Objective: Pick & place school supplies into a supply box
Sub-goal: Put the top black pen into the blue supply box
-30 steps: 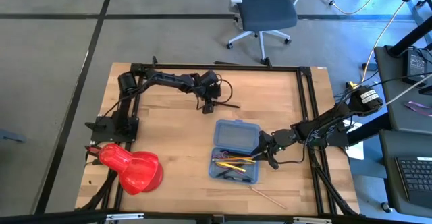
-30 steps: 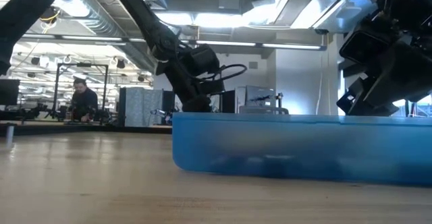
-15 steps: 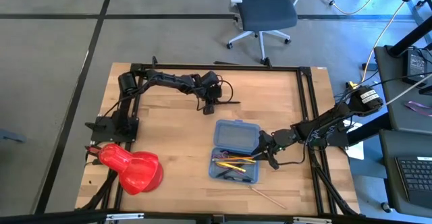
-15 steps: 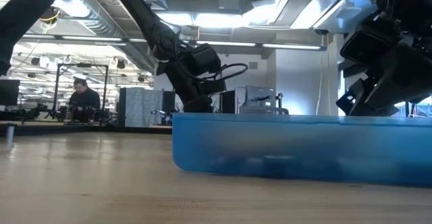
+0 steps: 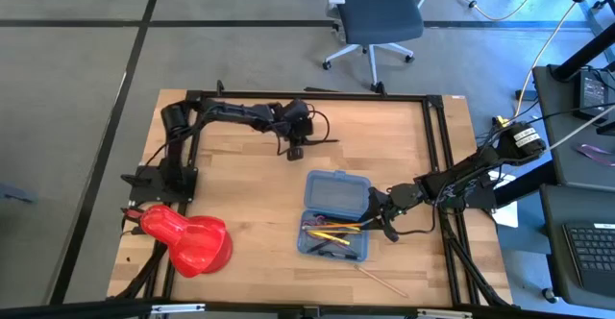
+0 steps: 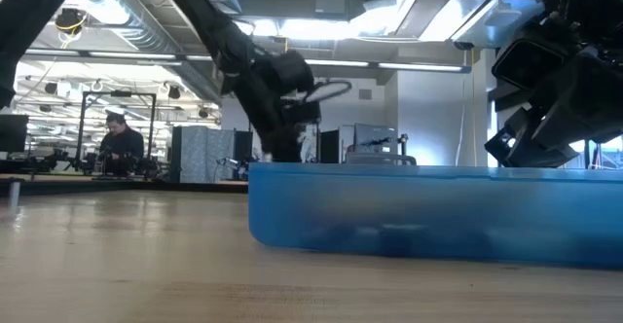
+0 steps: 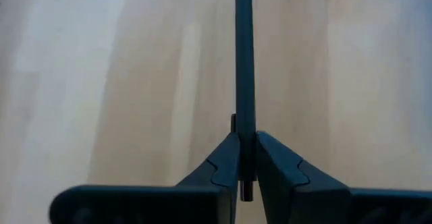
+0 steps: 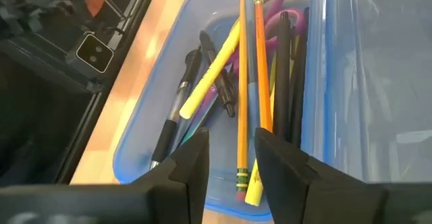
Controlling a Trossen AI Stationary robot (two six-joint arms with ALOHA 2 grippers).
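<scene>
A: Where is the left gripper (image 5: 299,149) working, and what is it holding?

B: It is hovering over the far middle of the pale wooden table (image 5: 240,184), its two dark fingers (image 7: 223,166) pinching tightly on a thin dark pen (image 7: 244,62) whose shaft is sticking out ahead of them.

A: And the box?

B: The flat translucent blue plastic supply box (image 5: 335,214) is lying open near the table's right centre. Its nearer half is holding yellow and orange pencils (image 8: 247,96), black pens (image 8: 289,75) and purple-handled scissors (image 8: 270,1).

A: What is the right gripper (image 5: 381,213) doing?

B: It is hanging just beside the box's right edge, fingers (image 8: 192,163) parted and gripping nothing.

A: Anything else?

B: A thin plain wooden pencil (image 5: 381,280) is lying on the table near the front edge, and a big glossy red blob-shaped object (image 5: 185,239) is sitting at the front left corner
</scene>
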